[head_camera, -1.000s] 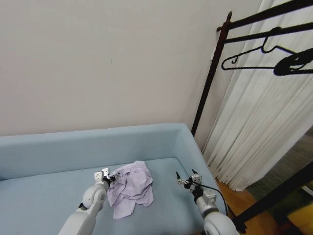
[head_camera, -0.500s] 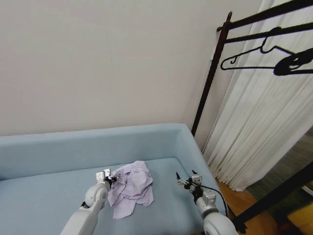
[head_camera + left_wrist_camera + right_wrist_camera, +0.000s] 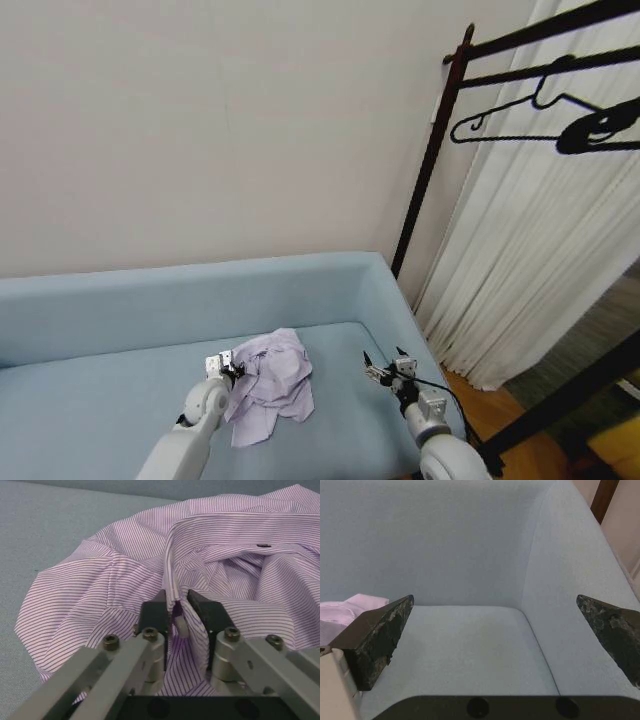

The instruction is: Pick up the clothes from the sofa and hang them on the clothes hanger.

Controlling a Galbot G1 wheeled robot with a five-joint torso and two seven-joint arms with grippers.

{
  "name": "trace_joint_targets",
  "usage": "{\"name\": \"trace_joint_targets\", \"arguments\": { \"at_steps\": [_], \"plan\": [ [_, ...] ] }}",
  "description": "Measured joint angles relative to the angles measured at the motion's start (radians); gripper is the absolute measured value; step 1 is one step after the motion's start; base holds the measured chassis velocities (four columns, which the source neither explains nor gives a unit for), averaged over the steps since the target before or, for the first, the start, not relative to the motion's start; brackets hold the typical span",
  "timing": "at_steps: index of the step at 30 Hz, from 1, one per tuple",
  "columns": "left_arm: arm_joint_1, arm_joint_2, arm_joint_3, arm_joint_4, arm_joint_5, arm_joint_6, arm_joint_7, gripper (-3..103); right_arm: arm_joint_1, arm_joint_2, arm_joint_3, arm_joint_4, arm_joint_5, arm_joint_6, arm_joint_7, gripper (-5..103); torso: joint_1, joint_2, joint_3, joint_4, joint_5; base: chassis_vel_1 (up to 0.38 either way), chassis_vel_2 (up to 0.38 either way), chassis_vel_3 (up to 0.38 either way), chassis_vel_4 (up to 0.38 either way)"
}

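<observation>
The left gripper [image 3: 179,611] has its two black pads [image 3: 207,614] drawn nearly together. They pinch an upright fold of the purple striped shirt [image 3: 235,545], and the cloth fills the narrow gap between them. The left wrist view gives this grip up close, down to the stripes and a small dark buttonhole on the fabric beyond. From the head view the same gripper sits at the shirt's left edge, low on the seat.

The shirt lies crumpled on the seat of the pale blue sofa [image 3: 100,410]. Its far edge is near the foot of the backrest and one flap reaches toward the front. Bare cushion stretches wide to its left, and a narrower bare strip separates it from the right gripper [image 3: 385,369].

The right gripper's fingers are spread wide and hold nothing. It hovers above the seat close to the sofa's right end. Its wrist view looks between the dark fingers into the rounded corner where the backrest meets the armrest, with a corner of the shirt beside one finger.

The head view also takes in a dark clothes rack [image 3: 430,160] rising past the sofa's right end against the wall [image 3: 200,120]. A black hanger [image 3: 520,105] hangs from the rack's bars, high up and well apart from both grippers. A white curtain [image 3: 530,260] falls behind it.
</observation>
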Motion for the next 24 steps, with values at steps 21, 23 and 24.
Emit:
{"name": "trace_joint_targets", "arguments": {
  "at_steps": [21,23,24],
  "plan": [
    [0.067,0.061,-0.024,-0.126,0.091,-0.199,0.118,3,0.058,0.002,-0.03,-0.024,0.087,-0.016,0.012,100,0.0,0.0,0.0,0.0001,-0.0002,0.0,0.0,0.0,0.0],
    [0.087,0.086,-0.037,-0.15,0.111,-0.233,0.147,3,0.08,0.004,-0.046,-0.042,0.122,-0.025,0.011,100,0.0,0.0,0.0,0.0001,-0.0002,0.0,0.0,0.0,0.0],
    [0.097,0.1,-0.044,-0.165,0.114,-0.247,0.158,3,0.1,0.003,-0.061,-0.057,0.157,-0.036,0.009,100,0.0,0.0,0.0,0.0,0.0,0.0,0.0,0.0,0.0]
  ]
}}
